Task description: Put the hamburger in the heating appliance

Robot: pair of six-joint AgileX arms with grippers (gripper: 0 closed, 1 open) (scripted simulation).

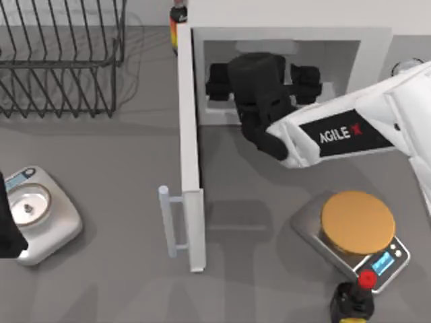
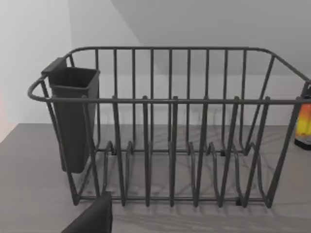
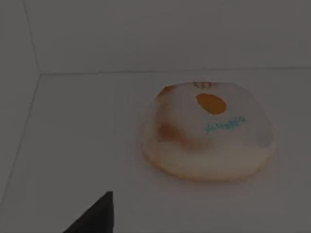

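White walls and a white floor surround the hamburger, a small rounded tan-orange lump with pale cream bits and an orange spot on top, which lies on the floor of the cavity of the big white boxy microwave. In the right wrist view it sits free, with bare floor all round it and nothing gripping it. The right claw reaches into that cavity from the bench side, its white forearm stretching back towards the top view's right edge. From above its black fingers look spread wide to either side, and it has hold of nothing, so I judge the release already made.

The microwave's bar-handled door stands swung fully open, edge-on towards the front of the grey bench. The step in hand, as I read it, is the end of the placing. What the next move calls for is a straight withdrawal of the right arm out through the opening, keeping clear of the door edge and the cavity roof, without nudging the hamburger.

My left claw is parked at the top view's left edge, beside a small silver scale. I cannot tell how its fingers stand. Its wrist camera looks at a dark wire dish rack.
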